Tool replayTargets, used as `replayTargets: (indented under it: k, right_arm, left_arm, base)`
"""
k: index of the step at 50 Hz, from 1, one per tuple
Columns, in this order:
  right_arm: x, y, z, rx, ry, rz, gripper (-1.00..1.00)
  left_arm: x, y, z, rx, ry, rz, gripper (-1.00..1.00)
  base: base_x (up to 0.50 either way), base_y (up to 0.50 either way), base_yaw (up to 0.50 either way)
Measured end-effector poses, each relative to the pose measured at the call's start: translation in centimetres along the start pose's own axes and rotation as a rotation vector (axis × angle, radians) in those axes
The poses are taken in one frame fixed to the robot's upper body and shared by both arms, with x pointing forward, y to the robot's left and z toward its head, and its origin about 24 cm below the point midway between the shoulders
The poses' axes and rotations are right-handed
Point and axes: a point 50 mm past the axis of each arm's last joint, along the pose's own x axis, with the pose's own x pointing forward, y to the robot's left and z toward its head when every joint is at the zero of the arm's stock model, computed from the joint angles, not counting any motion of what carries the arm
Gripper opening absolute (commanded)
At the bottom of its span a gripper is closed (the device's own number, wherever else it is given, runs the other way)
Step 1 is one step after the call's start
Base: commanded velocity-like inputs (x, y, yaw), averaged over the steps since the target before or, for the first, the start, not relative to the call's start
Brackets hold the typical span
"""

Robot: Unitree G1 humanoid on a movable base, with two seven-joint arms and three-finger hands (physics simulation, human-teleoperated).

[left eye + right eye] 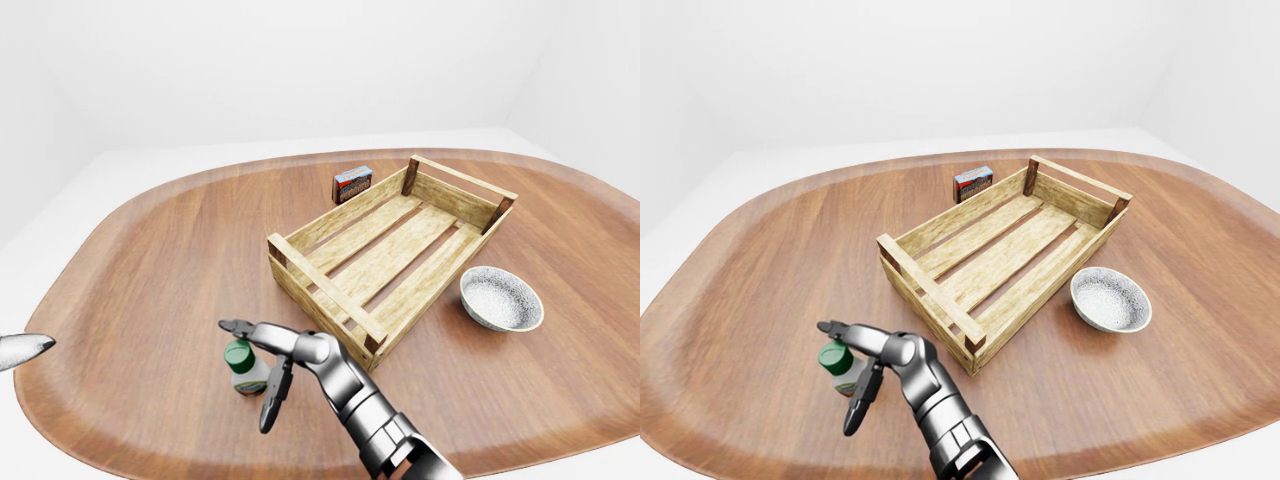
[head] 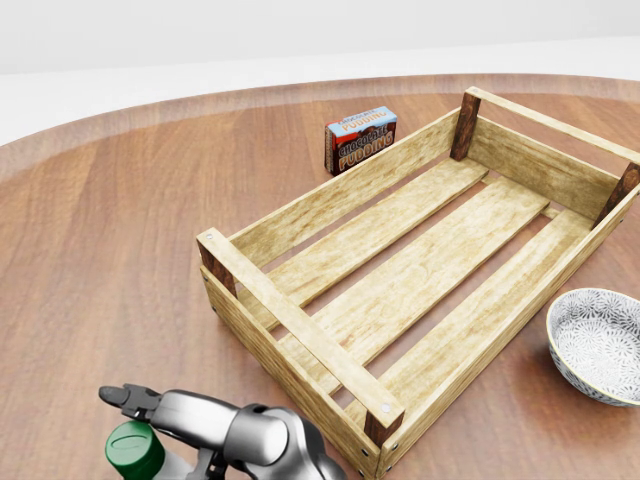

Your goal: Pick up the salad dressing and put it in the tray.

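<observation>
The salad dressing (image 1: 245, 368) is a small pale bottle with a green cap (image 2: 135, 450). It stands upright on the wooden table, at the lower left of the crate. My right hand (image 1: 246, 376) is open, with one finger (image 1: 240, 327) above the cap and another finger (image 1: 273, 400) hanging down to the right of the bottle. The fingers stand about the bottle and are not closed on it. The tray is an empty slatted wooden crate (image 1: 322, 288) lying diagonally at mid table. Only a tip of my left hand (image 1: 25, 350) shows at the left edge of the left-eye view.
A chocolate pudding box (image 2: 361, 138) stands just beyond the crate's upper left side. A grey patterned bowl (image 1: 501, 299) sits to the right of the crate. The round wooden table's edge (image 1: 60, 420) runs close along the bottom left.
</observation>
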Motion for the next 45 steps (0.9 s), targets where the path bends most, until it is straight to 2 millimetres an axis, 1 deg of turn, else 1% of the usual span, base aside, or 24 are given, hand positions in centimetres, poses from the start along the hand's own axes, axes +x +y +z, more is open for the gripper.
replayTargets:
  k: [1, 3, 8, 18, 24, 35, 40, 45]
  right_arm:
    - [0.0, -0.1, 0.0, 0.006, -0.001, -0.002, 1.0]
    - [0.0, -0.2, -0.1, 0.017, -0.001, -0.009, -1.0]
    - [0.1, -0.7, -0.5, 0.042, 0.011, -0.033, -1.0]
    - [0.2, -1.0, -1.2, 0.061, 0.041, -0.067, -1.0]
    - [0.6, -1.0, -0.8, 0.052, 0.05, -0.093, -1.0]
    - [0.5, -1.7, -0.8, 0.05, 0.055, -0.141, -1.0]
    - [0.3, -1.9, -0.8, 0.03, 0.06, -0.14, -1.0]
    - [0.3, -1.9, -0.3, -0.017, 0.057, -0.116, -1.0]
  left_arm:
    - [0.0, 0.0, 0.0, 0.0, 0.001, -0.001, 1.0]
    - [0.0, 0.0, -0.1, 0.0, 0.002, -0.002, 1.0]
    - [-0.1, -0.1, -0.2, 0.002, 0.007, -0.004, 1.0]
    - [-0.1, -0.2, -0.4, 0.004, 0.017, -0.01, 1.0]
    - [-0.2, -0.3, -0.5, 0.006, 0.021, -0.013, 1.0]
    - [-0.2, -0.4, -0.6, 0.007, 0.024, -0.017, 1.0]
    - [-0.2, -0.4, -0.7, 0.007, 0.029, -0.019, 1.0]
    - [-0.3, -0.5, -0.8, 0.007, 0.031, -0.021, 1.0]
  base:
    - [0.0, 0.0, 0.0]
    - [0.0, 0.0, 0.0]
    - [0.0, 0.0, 0.0]
    - [0.0, 0.0, 0.0]
    - [0.0, 0.0, 0.0]
    - [0.0, 0.0, 0.0]
    - [0.0, 0.0, 0.0]
    - [0.0, 0.0, 0.0]
